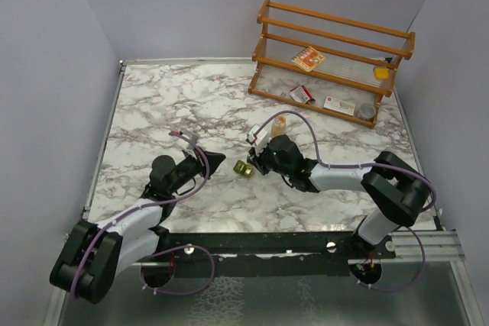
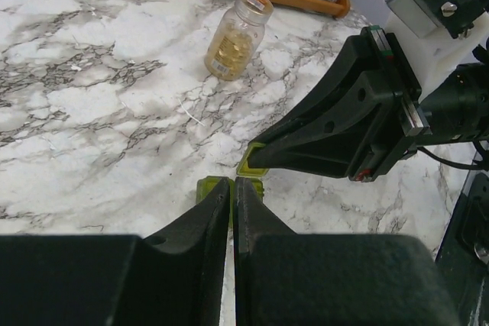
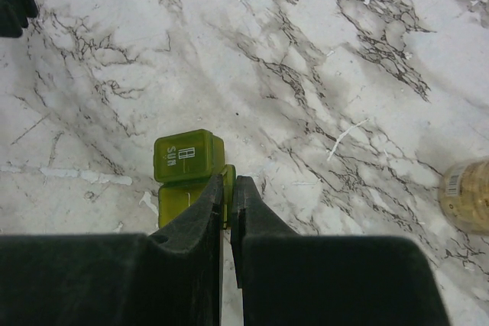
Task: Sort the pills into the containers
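On the veined white marble table (image 1: 153,104), the left gripper (image 2: 233,187) is clenched, empty. A small clear cylindrical bottle (image 2: 237,32) stands above centre. Mid-frame, the right gripper (image 3: 227,185) pinches the glossy translucent olive-green plastic pill box (image 3: 187,158), stamped SUN.

Grey-veined white marble bench (image 1: 168,104), olive-green pill box (image 1: 244,167) near its middle, clear pill bottle (image 1: 279,124) just behind the box, wooden rack (image 1: 344,70) well behind-right.

We find the pill box (image 1: 244,167) hemmed in. The right gripper (image 1: 253,162) covers its right side, the left gripper (image 1: 222,157) points at it from nearby, and the pill bottle (image 1: 279,124) stands just behind. Leftward the desk (image 1: 164,104) lies open.
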Controlling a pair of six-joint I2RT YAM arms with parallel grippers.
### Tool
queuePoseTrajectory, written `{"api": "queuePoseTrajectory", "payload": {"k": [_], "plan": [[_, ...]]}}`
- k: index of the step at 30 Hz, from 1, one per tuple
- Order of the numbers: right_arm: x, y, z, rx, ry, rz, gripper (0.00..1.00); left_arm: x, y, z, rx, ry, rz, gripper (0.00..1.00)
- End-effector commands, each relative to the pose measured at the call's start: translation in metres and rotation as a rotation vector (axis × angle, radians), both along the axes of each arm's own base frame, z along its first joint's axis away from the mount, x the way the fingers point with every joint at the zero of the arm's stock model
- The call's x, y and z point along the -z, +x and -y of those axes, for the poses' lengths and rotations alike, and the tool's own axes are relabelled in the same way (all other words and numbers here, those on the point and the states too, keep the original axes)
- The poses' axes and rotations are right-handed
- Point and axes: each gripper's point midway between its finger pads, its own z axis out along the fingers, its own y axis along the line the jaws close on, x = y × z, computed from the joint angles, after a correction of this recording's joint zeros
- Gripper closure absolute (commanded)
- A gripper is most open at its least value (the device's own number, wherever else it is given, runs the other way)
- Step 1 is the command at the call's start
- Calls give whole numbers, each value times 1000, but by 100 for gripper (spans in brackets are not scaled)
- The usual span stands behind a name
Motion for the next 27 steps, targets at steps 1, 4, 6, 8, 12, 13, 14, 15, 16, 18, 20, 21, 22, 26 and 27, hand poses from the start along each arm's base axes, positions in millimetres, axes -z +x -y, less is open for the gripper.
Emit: {"api": "queuePoseTrajectory", "payload": {"k": [1, 4, 6, 8, 12, 13, 14, 15, 16, 18, 20, 21, 22, 26, 27], "plan": [[-10, 6, -16, -17, 61, -3, 99, -11, 0, 13, 82, -9, 65, 91], [-5, 7, -16, -12, 52, -10, 99, -6, -3, 20, 124, -21, 48, 92], [-2, 8, -15, -4, 44, -12, 99, -4, -5, 25, 149, -25, 38, 93], [0, 9, -14, 5, 37, -11, 99, 2, -5, 28, 167, -14, 21, 96], [1, 10, -14, 6, 34, -11, 99, 15, -6, 36, 207, -1, -11, 100], [2, 10, -13, 7, 31, -11, 99, 17, -6, 38, 219, -4, -21, 100], [2, 10, -13, 9, 31, -10, 99, 20, -6, 41, 231, -6, -31, 100], [1, 10, -13, 11, 31, -10, 99, 22, -7, 44, 241, -10, -40, 100], [1, 10, -12, 14, 31, -9, 99, 24, -8, 46, 249, -11, -49, 100], [-1, 10, -12, 14, 34, -4, 99, 30, -8, 50, 256, -13, -69, 100], [-2, 10, -12, 13, 35, -1, 99, 34, -8, 53, 262, -14, -87, 100], [-3, 11, -12, 14, 36, 0, 99, 37, -8, 54, 266, -14, -94, 100], [-3, 11, -11, 14, 36, 0, 99, 39, -7, 55, 263, -12, -101, 100], [-3, 11, -12, 15, 37, 3, 99, 49, -1, 49, 200, 2, -132, 100], [-2, 11, -12, 15, 36, 1, 99, 52, 0, 49, 197, 8, -141, 100]]}}
